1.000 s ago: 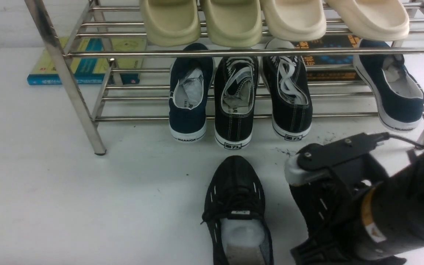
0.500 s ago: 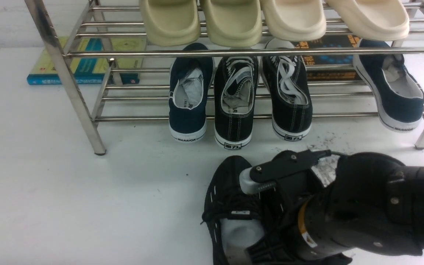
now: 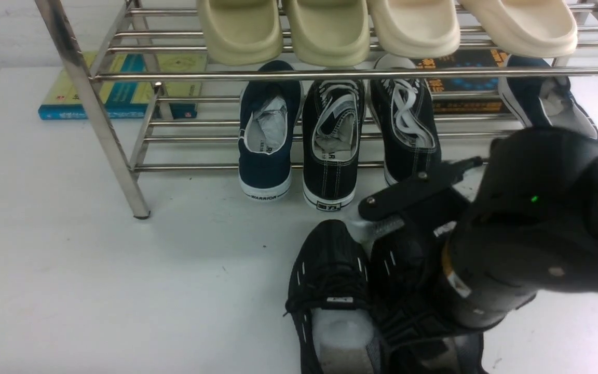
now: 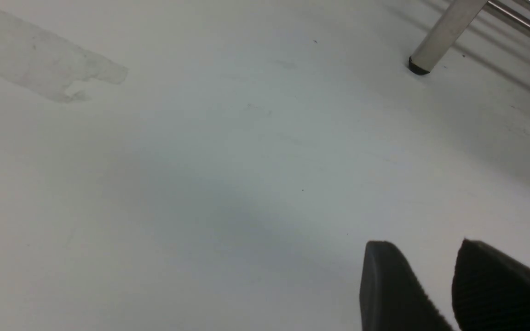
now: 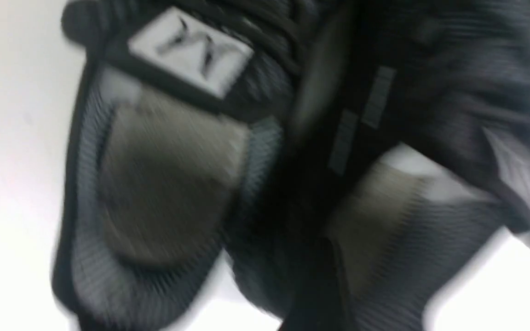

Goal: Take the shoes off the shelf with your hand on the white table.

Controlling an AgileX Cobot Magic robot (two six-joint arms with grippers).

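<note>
Two black mesh shoes (image 3: 330,291) sit side by side on the white table (image 3: 70,270), 6 o'clock of shelf (image 3: 91,104). R gripper (image 3: 413,244) over rt shoe; jaws wide open. L gripper (image 4: 430,285) jaws narrowly apart, holding nothing.

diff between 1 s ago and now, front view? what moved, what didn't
The right end effector carried the second black mesh sneaker leftward, until it sits beside the first sneaker on the white table. It has let go. The right arm has risen toward the shelf. First sneaker, shelf and its other shoes stayed put.
</note>
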